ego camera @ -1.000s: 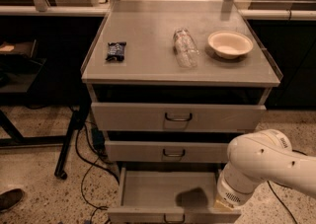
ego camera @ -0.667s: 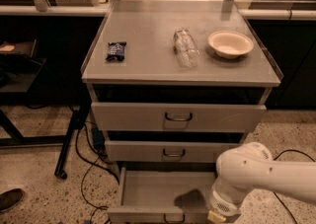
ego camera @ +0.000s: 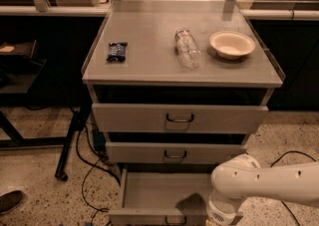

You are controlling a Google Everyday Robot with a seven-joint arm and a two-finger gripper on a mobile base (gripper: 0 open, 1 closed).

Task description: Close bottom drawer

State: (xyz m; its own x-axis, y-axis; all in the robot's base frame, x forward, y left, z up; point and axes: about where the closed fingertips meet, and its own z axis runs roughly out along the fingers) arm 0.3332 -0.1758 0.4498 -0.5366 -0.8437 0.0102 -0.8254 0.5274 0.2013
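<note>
The bottom drawer (ego camera: 149, 190) of the grey metal cabinet is pulled out toward me, its inside bare, its front panel (ego camera: 149, 217) at the lower edge of the view with a small dark handle (ego camera: 175, 220). My white arm (ego camera: 259, 182) reaches in from the right, its wrist over the drawer's front right corner. The gripper itself is at the bottom edge of the frame and partly cut off. The top drawer (ego camera: 179, 118) and middle drawer (ego camera: 175, 154) are pushed in.
On the cabinet top (ego camera: 149, 65) lie a dark snack packet (ego camera: 117, 51), a clear plastic bottle (ego camera: 187, 47) on its side and a beige bowl (ego camera: 232, 44). Black cables (ego camera: 89, 170) and a table leg (ego camera: 70, 145) are on the floor at left. A shoe (ego camera: 10, 201) shows at lower left.
My arm has moved left and lower, toward the open drawer's front right corner. The drawer stands as far open as before.
</note>
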